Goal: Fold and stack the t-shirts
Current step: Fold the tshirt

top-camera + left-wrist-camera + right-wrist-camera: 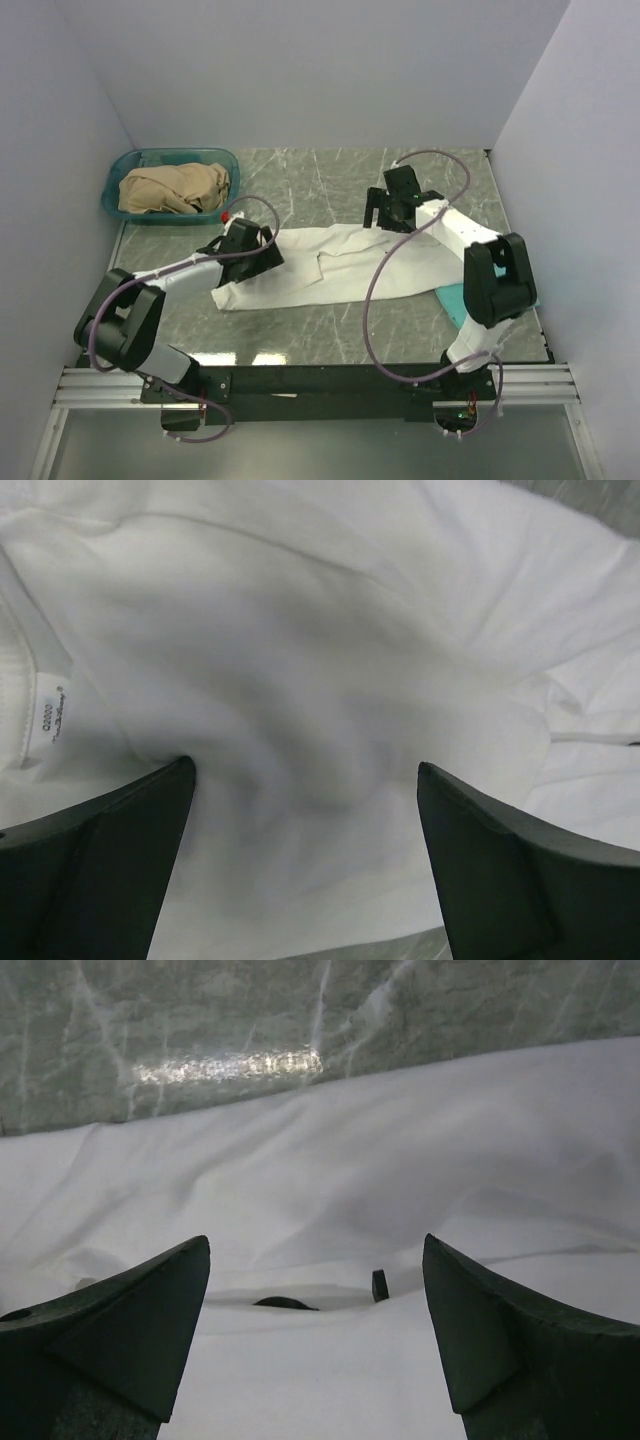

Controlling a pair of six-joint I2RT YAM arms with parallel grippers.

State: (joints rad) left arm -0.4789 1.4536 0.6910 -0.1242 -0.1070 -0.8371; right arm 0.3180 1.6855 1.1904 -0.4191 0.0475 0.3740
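Note:
The white t-shirt (345, 262) lies folded in a long strip across the middle of the table. My left gripper (243, 243) hovers over its left end, jaws open, with only white cloth (300, 680) and a neck label (52, 708) below. My right gripper (392, 205) is over the shirt's back edge, right of its middle, jaws open, above white cloth (330, 1200) with bits of the black print (380, 1284) peeking from a fold. A corner of the teal-green t-shirt (453, 300) shows under my right arm.
A teal plastic basket (225, 158) with tan cloth (175, 188) stands at the back left. The marble table top (320, 175) runs to white walls on three sides. A black rail (320, 380) lies at the near edge.

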